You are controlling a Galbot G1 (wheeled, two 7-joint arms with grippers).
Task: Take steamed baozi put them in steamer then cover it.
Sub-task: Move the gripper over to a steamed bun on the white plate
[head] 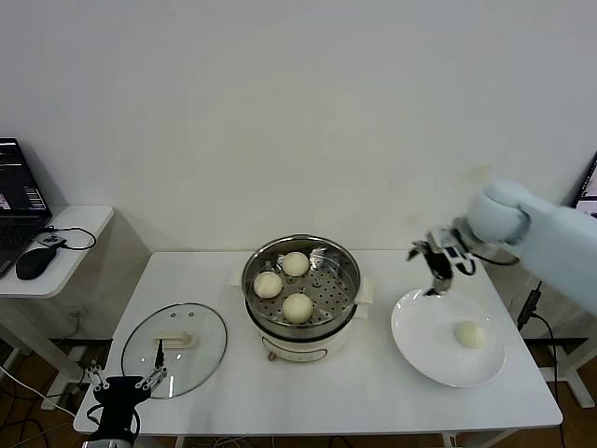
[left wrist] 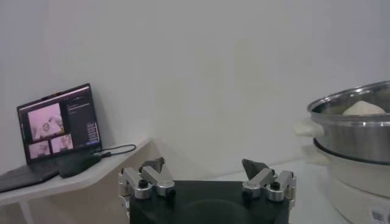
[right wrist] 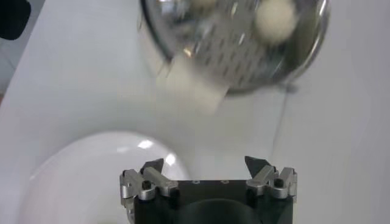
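The steamer (head: 328,286) stands mid-table, uncovered, with three steamed baozi (head: 298,307) on its perforated tray. A fourth baozi (head: 470,334) lies on the white plate (head: 424,341) at the right. The cover (head: 201,327), a glass lid with a cream handle, lies flat on the table at the left. My right gripper (head: 438,263) hangs open and empty above the plate's far edge, between steamer and plate; its wrist view shows the gripper (right wrist: 204,163), the steamer (right wrist: 244,45) and the plate (right wrist: 79,182). My left gripper (head: 123,383) is parked open near the table's front left corner, beside the cover.
A side desk (head: 56,247) with a laptop (left wrist: 58,125) and a mouse (head: 34,263) stands left of the table. In the left wrist view the gripper (left wrist: 203,165) faces the wall, with the steamer (left wrist: 359,131) off to one side.
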